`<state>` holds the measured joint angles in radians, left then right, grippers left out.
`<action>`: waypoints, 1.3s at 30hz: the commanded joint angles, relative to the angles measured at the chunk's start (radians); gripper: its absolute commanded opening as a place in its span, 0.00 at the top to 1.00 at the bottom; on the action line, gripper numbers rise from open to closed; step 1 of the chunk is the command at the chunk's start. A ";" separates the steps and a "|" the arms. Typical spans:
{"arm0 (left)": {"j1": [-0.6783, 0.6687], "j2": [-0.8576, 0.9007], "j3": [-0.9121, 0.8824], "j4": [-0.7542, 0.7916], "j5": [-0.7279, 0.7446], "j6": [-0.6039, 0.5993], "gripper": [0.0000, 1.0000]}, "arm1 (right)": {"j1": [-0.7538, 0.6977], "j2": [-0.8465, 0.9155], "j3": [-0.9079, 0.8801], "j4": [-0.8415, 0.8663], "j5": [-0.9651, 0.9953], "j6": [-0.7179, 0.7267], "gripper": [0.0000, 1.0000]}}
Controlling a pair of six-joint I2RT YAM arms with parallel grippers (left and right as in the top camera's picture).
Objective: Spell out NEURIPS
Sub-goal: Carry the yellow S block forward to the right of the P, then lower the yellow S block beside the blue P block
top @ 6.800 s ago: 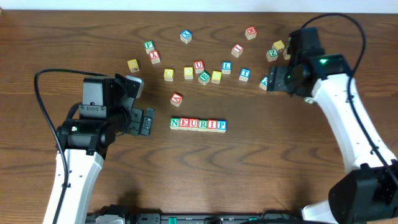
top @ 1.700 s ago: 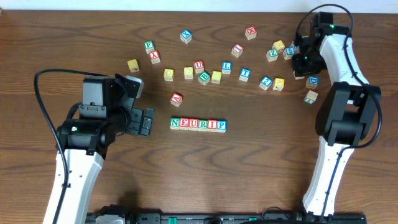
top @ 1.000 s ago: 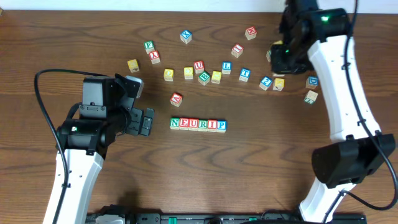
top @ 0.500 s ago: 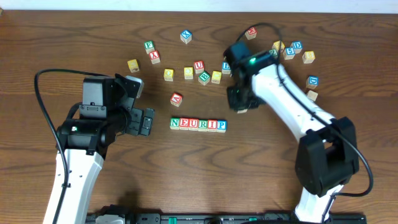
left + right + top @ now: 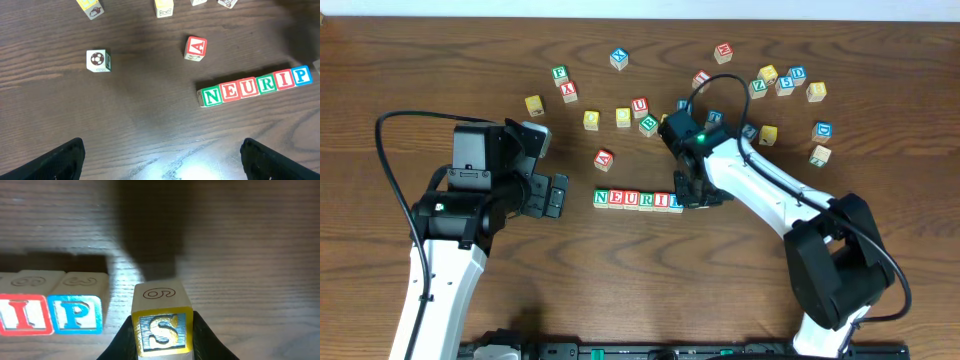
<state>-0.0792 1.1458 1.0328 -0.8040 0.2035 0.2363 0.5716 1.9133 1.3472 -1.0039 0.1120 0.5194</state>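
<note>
Right gripper (image 5: 688, 190) is moving in from the far blocks (image 5: 785, 80) to the end of the NEURIP row (image 5: 255, 86) | it is squeezing the yellow S cube (image 5: 162, 330) | S cube is being held just beside the P cube (image 5: 76, 314), not touching | left gripper (image 5: 557, 195) is staying wide open, well apart.
</note>
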 commanded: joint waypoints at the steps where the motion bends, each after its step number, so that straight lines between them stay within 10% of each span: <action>1: 0.004 -0.001 0.025 0.000 -0.010 0.006 0.02 | 0.003 -0.055 -0.022 0.013 0.028 0.026 0.99; 39: 0.004 -0.001 0.025 0.000 -0.010 0.006 0.02 | 0.007 -0.057 -0.180 0.225 -0.067 0.094 0.99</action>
<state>-0.0792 1.1458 1.0328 -0.8040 0.2035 0.2367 0.5720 1.8656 1.1831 -0.7830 0.0666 0.5953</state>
